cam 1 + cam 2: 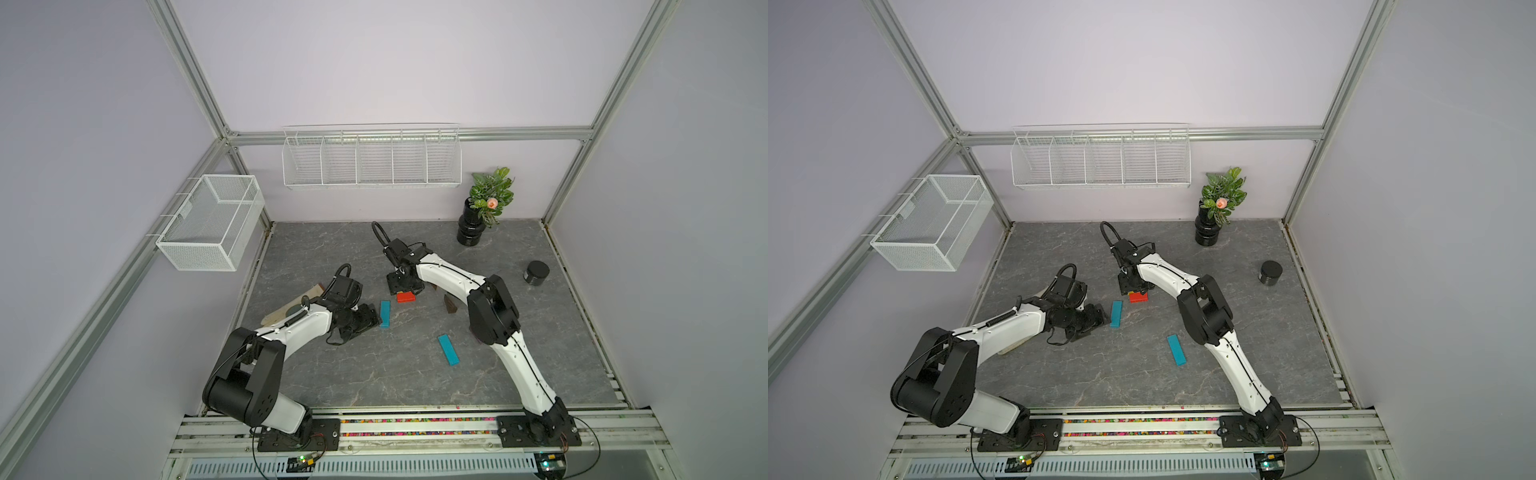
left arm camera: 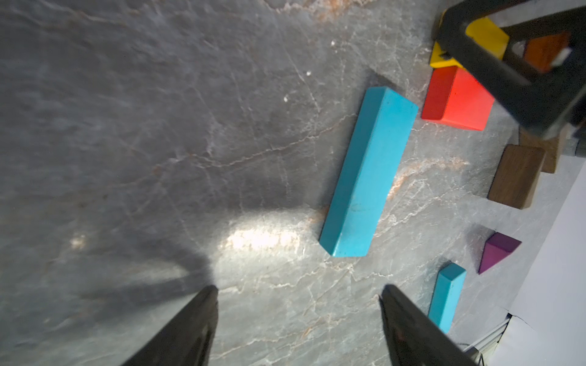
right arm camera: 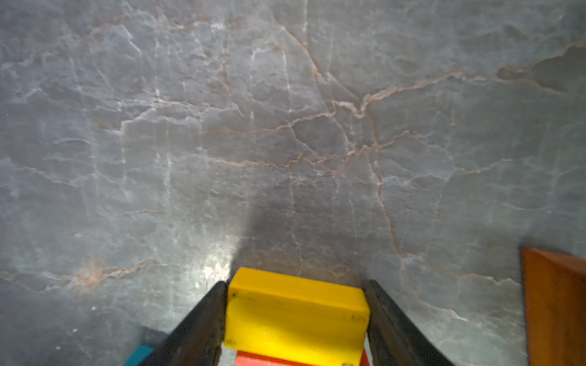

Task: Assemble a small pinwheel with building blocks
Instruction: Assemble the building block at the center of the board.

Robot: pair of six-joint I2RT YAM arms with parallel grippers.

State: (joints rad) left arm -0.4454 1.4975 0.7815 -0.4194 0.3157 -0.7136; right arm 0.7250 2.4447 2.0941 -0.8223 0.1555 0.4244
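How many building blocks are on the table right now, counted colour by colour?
Teal bars: 2
Red block: 1
Yellow block: 1
Brown wedges: 3
Purple wedge: 1
Total: 8

**Worktop inspection: two arms, eight blocks in sight**

The grey marbled worktop (image 1: 1059, 374) has two arms mounted along its near edge. The left gripper (image 1: 1100, 316) sits low, left of the middle, and points at a teal bar (image 1: 1116, 313) just beside it. The right gripper (image 1: 1133, 290) points down at mid-worktop, immediately behind a red block (image 1: 1138, 296); contact cannot be confirmed. A second teal bar (image 1: 1177, 350) lies apart, closer to the near edge. A black round jar (image 1: 1271, 273) stands by the right edge. A black vase (image 1: 1207, 232) with greenery stands at the far edge, towards the right corner.
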